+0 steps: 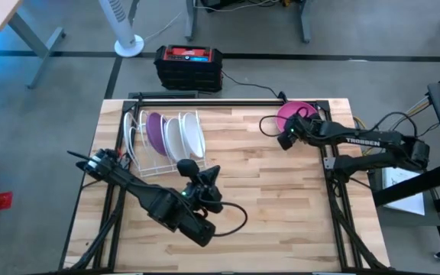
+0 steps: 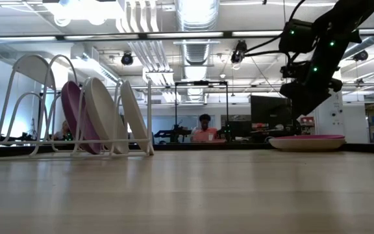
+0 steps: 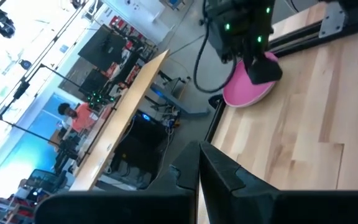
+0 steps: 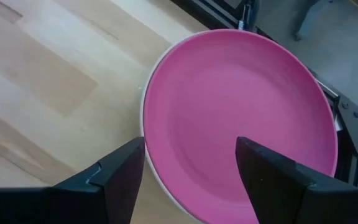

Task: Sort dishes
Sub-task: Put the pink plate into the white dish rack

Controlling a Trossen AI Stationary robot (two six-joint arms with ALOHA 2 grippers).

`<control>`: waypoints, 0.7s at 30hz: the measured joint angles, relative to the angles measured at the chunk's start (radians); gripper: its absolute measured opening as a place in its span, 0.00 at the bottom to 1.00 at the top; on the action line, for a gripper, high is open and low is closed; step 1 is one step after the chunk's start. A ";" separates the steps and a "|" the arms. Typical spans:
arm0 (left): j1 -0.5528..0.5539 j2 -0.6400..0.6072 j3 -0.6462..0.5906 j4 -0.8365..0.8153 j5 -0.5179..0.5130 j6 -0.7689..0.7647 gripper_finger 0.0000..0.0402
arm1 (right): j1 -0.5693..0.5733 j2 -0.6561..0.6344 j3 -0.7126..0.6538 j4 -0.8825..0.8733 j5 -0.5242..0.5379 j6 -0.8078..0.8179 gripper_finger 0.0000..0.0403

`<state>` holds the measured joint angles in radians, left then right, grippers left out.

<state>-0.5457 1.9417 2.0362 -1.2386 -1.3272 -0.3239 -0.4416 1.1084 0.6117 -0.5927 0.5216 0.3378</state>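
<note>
So the pink plate (image 4: 241,118) is sitting flat at the far right corner of the desk (image 1: 281,198), right next to the black frame rail (image 1: 334,164). The right gripper (image 4: 191,168) is hovering just above it with its fingers spread wide, one over the near rim and one over the pink face, gripping nothing yet.

My guess is the plate is going to be stiff, smooth and pretty slippery, probably breakable if dropped. Lying flat like that, the rim is the only real place to grab, one finger under the lip and one on top. The glossy face is offering nothing to pinch.

Over on the far left, the white wire rack (image 1: 140,145) is holding a purple dish (image 1: 155,134) and three white dishes (image 1: 186,137) on edge, well apart from the pink one.

The left gripper (image 1: 197,179) is waiting mid-desk just in front of the rack; can't tell if it's open. It's kind of sitting in the lane between plate and rack, so that arm and the rack wires are what I'd be watching.
</note>
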 joint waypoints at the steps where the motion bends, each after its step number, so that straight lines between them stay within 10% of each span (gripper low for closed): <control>1: 0.000 0.011 0.022 0.000 0.000 0.009 0.00 | 0.000 0.003 0.000 0.001 0.000 0.000 0.60; 11: 0.003 0.139 0.320 0.000 -0.038 0.082 0.00 | 0.000 0.006 0.000 0.003 0.000 0.024 0.61; 21: 0.012 0.135 0.305 0.195 -0.118 0.169 0.00 | 0.001 0.006 0.000 0.007 -0.001 0.024 0.64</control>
<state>-0.5334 2.0769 2.3409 -1.0439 -1.4450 -0.1544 -0.4408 1.1145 0.6117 -0.5856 0.5209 0.3622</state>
